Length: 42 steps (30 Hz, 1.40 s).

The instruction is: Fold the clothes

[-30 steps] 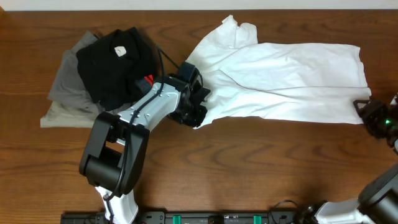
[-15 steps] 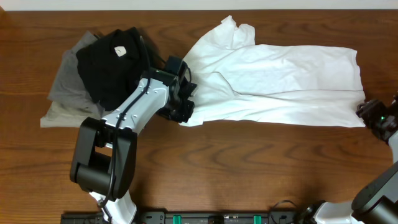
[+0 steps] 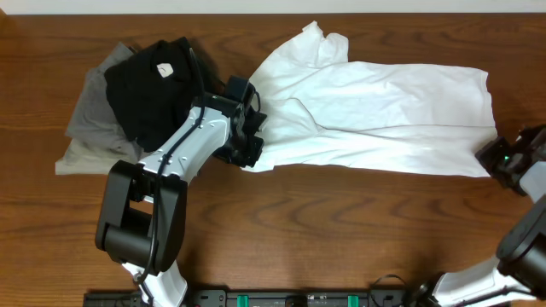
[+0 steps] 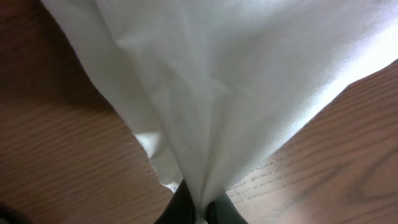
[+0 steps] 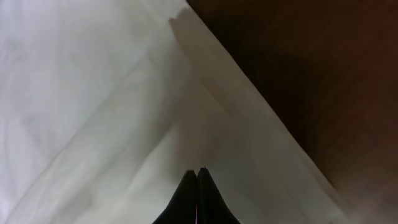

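Pinching one near corner, the left gripper (image 3: 252,152) holds the white T-shirt (image 3: 375,111) pulled flat on the worktop (image 3: 341,239), probably so it folds neatly.

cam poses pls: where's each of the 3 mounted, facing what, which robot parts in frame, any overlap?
Overhead: fixed above the table, facing straight down at the white T-shirt and folded pile; both arms show.
Left wrist: on the left arm, facing along the left pincer, shut on bunched shirt.
Right wrist: on the right arm, facing down at the shirt's edge; right pincer tips closed.
Shared: all see shirt and wood.
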Each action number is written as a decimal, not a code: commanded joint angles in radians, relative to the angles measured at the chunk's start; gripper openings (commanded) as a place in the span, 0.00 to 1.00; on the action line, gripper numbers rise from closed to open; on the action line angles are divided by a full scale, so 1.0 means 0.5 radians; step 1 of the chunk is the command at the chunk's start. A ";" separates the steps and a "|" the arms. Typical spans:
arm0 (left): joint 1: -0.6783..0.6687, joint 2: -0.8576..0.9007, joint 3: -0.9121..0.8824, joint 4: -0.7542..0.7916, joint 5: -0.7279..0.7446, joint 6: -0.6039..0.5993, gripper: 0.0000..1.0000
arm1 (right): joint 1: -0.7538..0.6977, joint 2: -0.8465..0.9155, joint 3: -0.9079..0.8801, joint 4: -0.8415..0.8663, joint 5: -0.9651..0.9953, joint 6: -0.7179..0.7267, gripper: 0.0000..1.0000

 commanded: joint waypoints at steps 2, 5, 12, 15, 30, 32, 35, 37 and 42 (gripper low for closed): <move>0.014 -0.030 0.043 0.002 -0.034 0.011 0.06 | 0.050 0.113 0.009 0.192 -0.069 0.127 0.01; 0.014 -0.030 0.043 0.016 -0.033 0.011 0.06 | 0.070 0.186 0.009 0.444 -0.147 0.150 0.01; 0.014 -0.030 0.043 0.018 -0.033 0.011 0.06 | 0.049 0.250 0.014 1.099 -0.679 0.211 0.01; 0.014 -0.030 0.043 0.017 -0.034 0.011 0.06 | 0.000 0.240 0.031 1.198 -0.868 0.337 0.01; 0.014 -0.030 0.043 0.016 -0.034 0.011 0.06 | -0.253 0.019 0.031 0.177 -0.490 -0.102 0.43; 0.014 -0.030 0.043 0.016 -0.034 0.011 0.06 | -0.268 -0.046 0.031 0.096 -0.380 -0.104 0.45; 0.014 -0.030 0.043 0.016 -0.034 0.011 0.06 | -0.273 -0.146 0.031 -0.012 -0.233 -0.149 0.49; 0.014 -0.030 0.043 0.016 -0.034 0.011 0.06 | -0.271 -0.209 0.031 -0.100 -0.105 -0.146 0.51; 0.014 -0.030 0.043 0.017 -0.034 0.011 0.06 | -0.269 -0.235 0.031 -0.315 0.133 -0.116 0.53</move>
